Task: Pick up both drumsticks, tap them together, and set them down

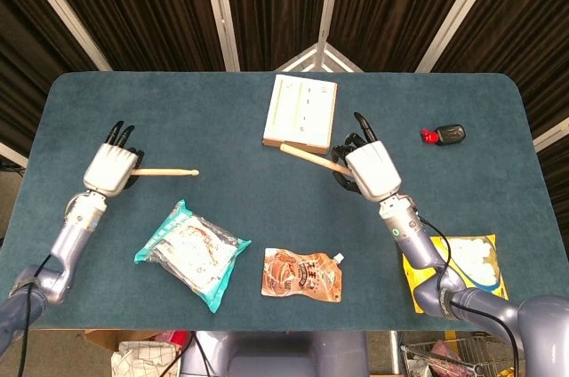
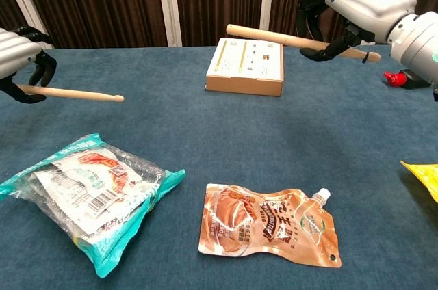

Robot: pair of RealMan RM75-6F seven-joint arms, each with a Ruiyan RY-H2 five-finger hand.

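My left hand (image 1: 110,168) (image 2: 19,57) grips one wooden drumstick (image 1: 167,172) (image 2: 75,94) at the table's left side, just above the cloth, its tip pointing right. My right hand (image 1: 368,170) (image 2: 359,7) holds the other drumstick (image 1: 311,156) (image 2: 274,36) in the air near the front corner of the white box, the stick slanting up-left over the box edge. The two sticks are well apart.
A white cardboard box (image 1: 300,111) (image 2: 245,65) lies at the table's centre back. A teal snack bag (image 1: 190,252) (image 2: 82,195), an orange pouch (image 1: 302,275) (image 2: 269,225), a yellow packet (image 1: 462,266) and a small red-and-black object (image 1: 444,135) (image 2: 409,76) lie around the blue table (image 1: 222,128).
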